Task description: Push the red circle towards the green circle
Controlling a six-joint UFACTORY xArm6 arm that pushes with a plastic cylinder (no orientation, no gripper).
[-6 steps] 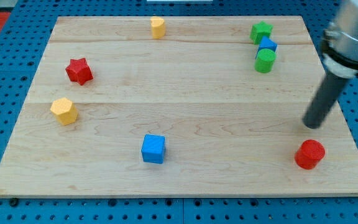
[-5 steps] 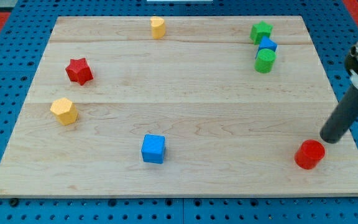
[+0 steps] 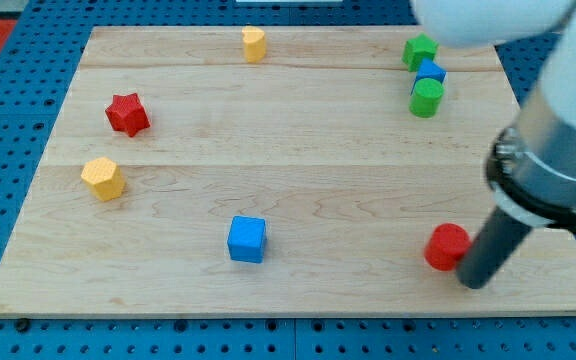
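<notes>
My tip, bare rod holding nothing, pressed against red circle from the view's lower right, near the board's bottom edge. Green circle well apart, toward the view's top. Likely risk: off-centre contact sending the red circle leftward, wide of target.

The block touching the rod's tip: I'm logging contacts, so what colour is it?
Red: the red circle, just left of my tip, seen in the camera view.

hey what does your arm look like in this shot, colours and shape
My arm comes in from the view's right: a white rounded shell at the top, then a grey cylindrical section with a black band. Below it is a straight dark rod running down to my tip. I can't see cables or markings.
</notes>
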